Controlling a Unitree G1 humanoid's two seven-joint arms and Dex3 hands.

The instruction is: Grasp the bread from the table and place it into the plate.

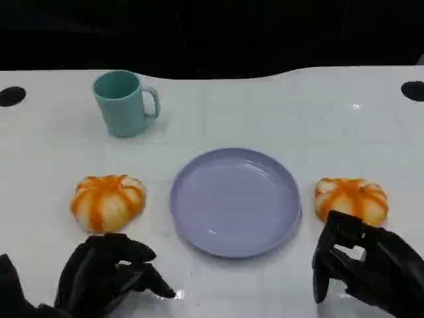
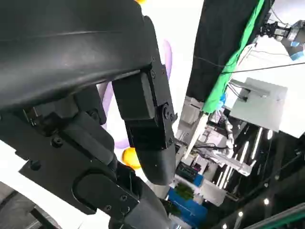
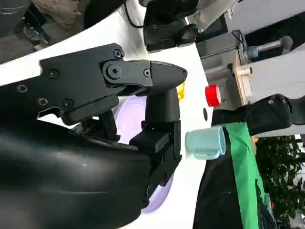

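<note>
White glossy surface point(image 1: 278, 112) carries four items. Centre: round lavender plastic plate point(image 1: 235, 201), nothing on it. Left of the plate, a little apart from its rim: round orange-and-white striped bread bun point(image 1: 107, 201), resting on the surface. Right of the plate, just beside its rim: second orange-and-white striped bread bun point(image 1: 352, 199), also on the surface. Far left: teal plastic mug point(image 1: 123, 103), upright, handle pointing right, well apart from the plate and both buns. Black left hand point(image 1: 109, 273) sits at the near left, just near of the left bun; its fingers point(image 1: 151, 279) are loosely curled and point right, apart from one another, holding nothing, and not touching the bun in the head view. Black right hand point(image 1: 368, 262) sits at the near right, directly near of the right bun and overlapping the bun's near edge in the head view; whether it touches the bun cannot be told. Its fingers point(image 1: 322, 275) are curled, only slightly apart, with nothing between them. Left wrist view: the hand's black fingers point(image 2: 145, 124) extend over the white surface, with a sliver of the lavender plate point(image 2: 167, 57) and a small orange patch of bun point(image 2: 129, 157) behind them. Right wrist view: the right hand's fingers point(image 3: 159, 107) extend over the lavender plate point(image 3: 128, 112), the teal mug point(image 3: 206, 141) beyond on its side in that picture, and a bit of yellow-orange bun point(image 3: 180, 90) past the fingertips. Two dark round marks lie at the far left point(image 1: 11, 96) and far right point(image 1: 413, 90) edges of the surface.
</note>
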